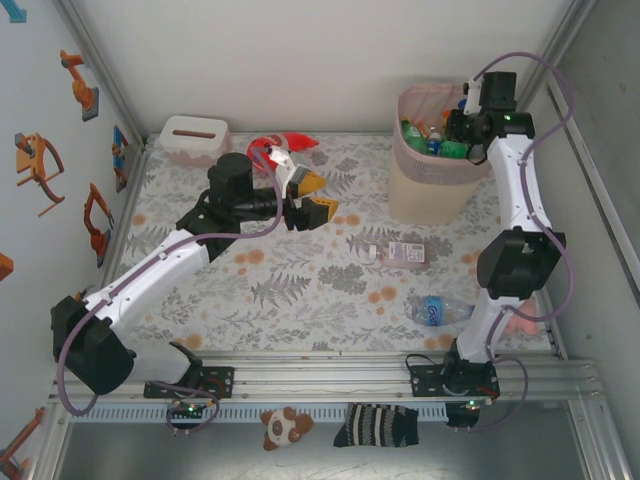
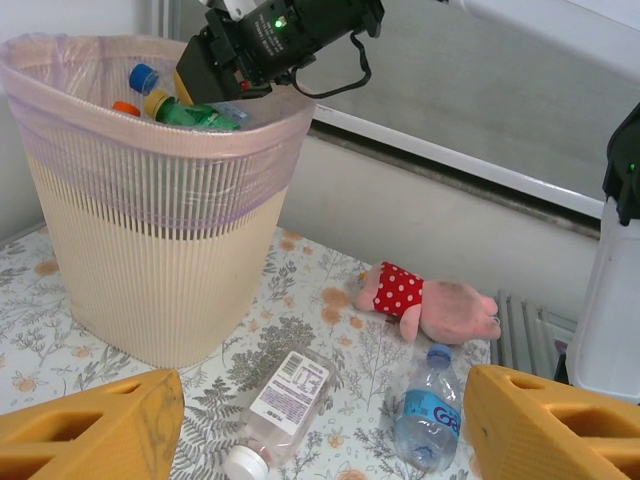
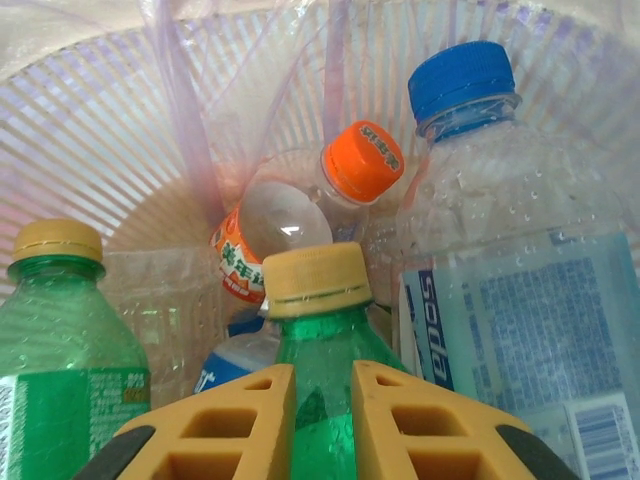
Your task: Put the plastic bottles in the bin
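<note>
The beige bin (image 1: 430,195) with a pink liner stands at the back right, also seen in the left wrist view (image 2: 150,270). My right gripper (image 3: 322,420) is over its mouth, opening around a green bottle with a yellow cap (image 3: 315,330). Inside lie several bottles: a green one (image 3: 60,350), a blue-capped soda bottle (image 3: 500,250), an orange-capped one (image 3: 300,200). On the table lie a clear white-labelled bottle (image 2: 285,400) and a blue-labelled bottle (image 2: 430,420). My left gripper (image 2: 325,430) hangs open above the table's middle, nothing between its fingers.
A white tissue box (image 1: 193,138) and a red fish toy (image 1: 285,150) sit at the back left. A pink plush in a red dotted top (image 2: 430,300) lies beside the blue-labelled bottle. A plush dog (image 1: 285,425) and a striped sock (image 1: 378,425) lie below the front rail.
</note>
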`<state>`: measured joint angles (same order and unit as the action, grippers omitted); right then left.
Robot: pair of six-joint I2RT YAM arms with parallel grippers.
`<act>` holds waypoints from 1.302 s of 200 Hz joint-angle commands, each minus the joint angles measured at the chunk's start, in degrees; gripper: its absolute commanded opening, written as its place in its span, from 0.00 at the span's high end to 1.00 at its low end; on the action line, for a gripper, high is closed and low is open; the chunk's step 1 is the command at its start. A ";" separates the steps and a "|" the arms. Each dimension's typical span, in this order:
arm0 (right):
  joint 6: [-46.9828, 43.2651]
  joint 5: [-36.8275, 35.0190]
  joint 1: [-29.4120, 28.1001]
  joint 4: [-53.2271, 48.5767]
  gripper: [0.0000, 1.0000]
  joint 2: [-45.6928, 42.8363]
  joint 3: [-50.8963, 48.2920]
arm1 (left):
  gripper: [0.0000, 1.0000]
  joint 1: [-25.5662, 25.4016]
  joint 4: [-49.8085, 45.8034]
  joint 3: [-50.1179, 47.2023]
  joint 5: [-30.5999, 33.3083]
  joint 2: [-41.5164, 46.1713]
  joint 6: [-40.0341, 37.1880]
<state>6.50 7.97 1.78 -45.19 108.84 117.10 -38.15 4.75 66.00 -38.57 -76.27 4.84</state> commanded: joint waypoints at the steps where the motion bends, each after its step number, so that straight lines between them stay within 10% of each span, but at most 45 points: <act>1: 0.94 1.84 -0.32 -3.16 0.78 -5.62 0.94 | 0.27 0.41 -0.65 0.82 -0.46 1.12 -0.63; 130: -20.57 13.22 -12.91 -6.58 0.74 -23.46 -14.79 | 0.27 1.76 -2.46 0.10 6.15 -0.03 3.13; 260: -44.55 -14.35 -37.50 -16.45 0.47 -19.12 -34.84 | 0.28 8.72 -3.42 -2.85 10.90 1.33 10.88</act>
<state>-35.11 1.32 -34.87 -61.10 87.50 86.39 -30.26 1.58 63.64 -28.25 -76.42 13.74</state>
